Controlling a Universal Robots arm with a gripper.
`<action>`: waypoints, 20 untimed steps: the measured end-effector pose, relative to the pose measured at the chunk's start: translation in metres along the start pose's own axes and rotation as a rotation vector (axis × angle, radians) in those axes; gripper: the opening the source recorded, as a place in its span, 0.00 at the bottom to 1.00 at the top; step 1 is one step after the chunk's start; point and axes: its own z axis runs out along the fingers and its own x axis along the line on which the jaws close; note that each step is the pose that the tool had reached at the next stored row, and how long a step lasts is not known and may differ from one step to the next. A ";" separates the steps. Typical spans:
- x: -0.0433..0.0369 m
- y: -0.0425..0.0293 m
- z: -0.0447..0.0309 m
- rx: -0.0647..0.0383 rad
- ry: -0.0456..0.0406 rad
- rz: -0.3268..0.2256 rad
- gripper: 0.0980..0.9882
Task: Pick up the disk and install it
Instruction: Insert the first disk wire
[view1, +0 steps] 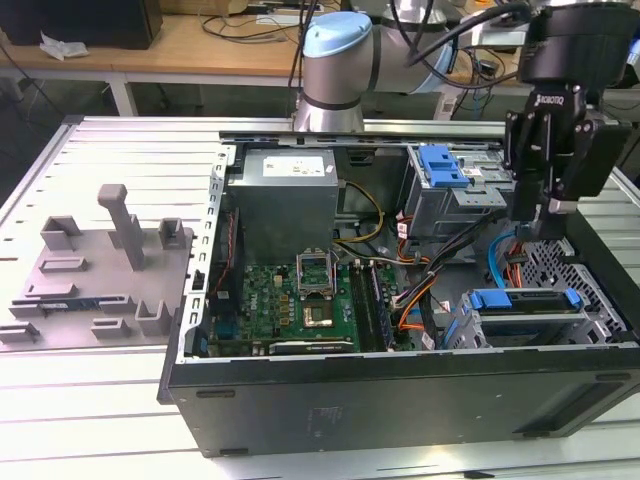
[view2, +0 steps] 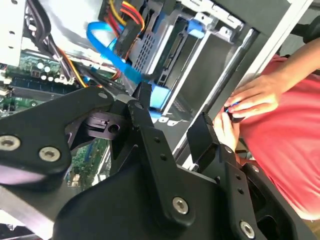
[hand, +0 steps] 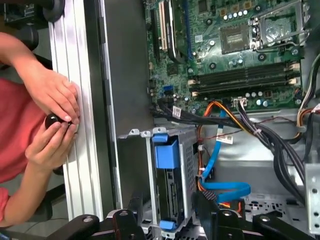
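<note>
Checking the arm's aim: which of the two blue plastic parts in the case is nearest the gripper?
The disk, blue-framed in the cage just below the gripper; the blue clip sits farther back, to the exterior view's left.

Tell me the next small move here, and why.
Probably ease up and away: the gripper is open and empty above the disk, which sits in the cage in the first wrist view. Mind the blue cable beside it.

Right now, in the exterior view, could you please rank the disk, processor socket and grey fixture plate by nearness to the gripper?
1. The disk, just below the gripper, exterior view's right.
2. The processor socket, toward the middle.
3. The grey fixture plate, outside the case, exterior view's left.
</note>
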 end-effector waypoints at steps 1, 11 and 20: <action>-0.0008 -0.0016 -0.0004 -0.001 0.0013 0.003 0.52; -0.0097 -0.0381 -0.0028 -0.008 0.0033 0.017 0.52; -0.0539 -0.0308 -0.0153 -0.003 0.0581 0.018 0.52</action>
